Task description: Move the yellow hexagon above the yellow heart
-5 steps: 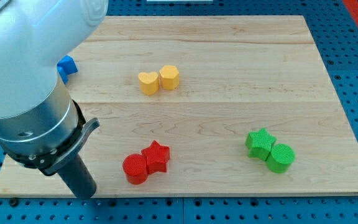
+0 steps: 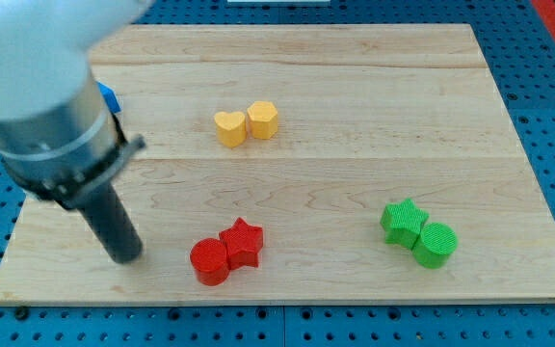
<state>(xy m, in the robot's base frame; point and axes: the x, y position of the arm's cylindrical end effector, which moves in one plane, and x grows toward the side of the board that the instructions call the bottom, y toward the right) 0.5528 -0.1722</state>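
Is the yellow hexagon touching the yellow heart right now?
Touching. The camera view shows the yellow hexagon pressed against the right side of the yellow heart, with no board visible between them. My tip is far off, lower left.

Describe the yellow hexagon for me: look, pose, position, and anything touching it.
The yellow hexagon is a small, matte, solid-looking block with a flat six-sided top, lying flat on the wooden board in its upper middle. Its left side sits against the yellow heart, apparently touching, slightly nearer the view's top than the heart. Nothing else contacts it. My tip is far off, toward the view's lower left, beside the red blocks.
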